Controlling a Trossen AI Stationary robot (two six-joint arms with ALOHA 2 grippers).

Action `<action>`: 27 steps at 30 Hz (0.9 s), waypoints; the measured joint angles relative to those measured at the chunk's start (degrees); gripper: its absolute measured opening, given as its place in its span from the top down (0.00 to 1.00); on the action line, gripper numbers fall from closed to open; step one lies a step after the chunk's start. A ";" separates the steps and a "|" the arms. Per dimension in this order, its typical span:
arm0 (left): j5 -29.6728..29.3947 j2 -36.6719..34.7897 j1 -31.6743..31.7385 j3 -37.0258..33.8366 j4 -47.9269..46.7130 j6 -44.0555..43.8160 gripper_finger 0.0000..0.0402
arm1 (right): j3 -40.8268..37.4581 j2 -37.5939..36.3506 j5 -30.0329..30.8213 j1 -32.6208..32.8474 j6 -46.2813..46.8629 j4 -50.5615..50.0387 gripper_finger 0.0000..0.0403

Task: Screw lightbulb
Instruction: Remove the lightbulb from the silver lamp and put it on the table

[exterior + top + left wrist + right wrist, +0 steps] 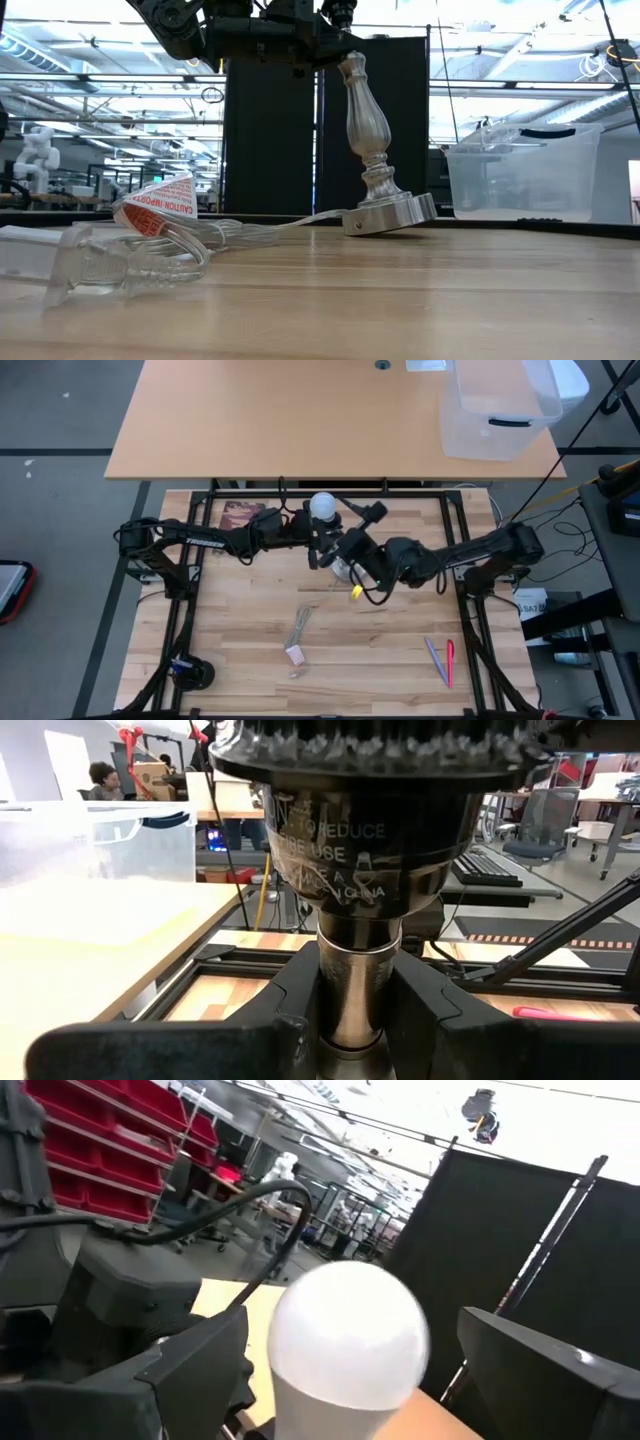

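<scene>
Lightbulb [322, 505]: white frosted globe, upper centre of high view, at top of lamp stand [372, 140], just above where both grippers meet. In right wrist view bulb [350, 1342] fills centre-bottom of frame, between two dark fingers [190, 1365] that stand off to each side, gaps visible both sides, not touching glass.

Right gripper [343, 532]: jaws spread wide, bracketing the bulb, nothing clamped. Arm comes in from right of high view, centre.

Left gripper [358, 1020]: jaws closed narrow round silver neck of stand, just under black socket [365, 825]; fingers press metal post both sides in left wrist view. Socket shows embossed warning text, partly legible. Arm comes in from left of high view, centre.

Low view: stand's turned silver post rises centre frame, tilted, top leaning left, round base [392, 213] lifted on one edge off wood table [400, 300], right of centre. Grippers at top of frame, dark, details hard to tell there.

Clear power cord [240, 232] runs from base to lower left of low view, ending in clear plug [80, 265] w/ red-white caution tag [155, 208]. In high view cord and tag [297, 645] lie lower centre.

Also on table, high view: pink and purple pens [442, 660] lower right, small yellow item [356, 592] centre, black round object [190, 674] lower left. Clear plastic bin [495, 410] on tan desk [280, 420], upper right.
</scene>
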 joint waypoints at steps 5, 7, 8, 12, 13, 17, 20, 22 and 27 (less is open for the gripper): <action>-0.02 0.00 0.00 0.00 0.02 0.11 0.81 | 0.00 1.65 0.82 -0.53 0.11 3.17 0.12; -0.02 0.00 0.00 0.00 0.04 0.13 0.81 | 0.00 2.19 0.56 -1.25 0.32 4.37 0.12; -0.02 0.00 0.00 0.00 0.02 0.13 0.81 | 0.00 2.45 0.51 -1.53 0.33 4.93 0.12; -0.02 0.00 0.00 0.00 0.02 0.13 0.81 | 0.02 3.37 0.43 -2.85 0.48 5.23 0.12; -0.03 0.00 0.00 0.00 0.02 0.13 0.81 | 0.02 3.48 0.35 -3.12 0.48 5.12 0.12; -0.03 0.00 0.00 0.00 0.02 0.12 0.81 | 0.02 3.45 -0.79 -3.55 0.50 5.23 0.13; -0.04 0.00 0.00 0.00 0.01 0.11 0.81 | 0.02 3.37 -1.45 -3.52 0.46 5.45 0.17; -0.03 0.00 0.00 0.00 0.02 0.13 0.81 | 0.02 3.33 -1.53 -3.52 0.44 5.47 0.22; -0.03 0.00 0.00 0.00 0.00 0.33 0.81 | 0.02 3.31 -2.04 -3.52 0.44 4.79 0.33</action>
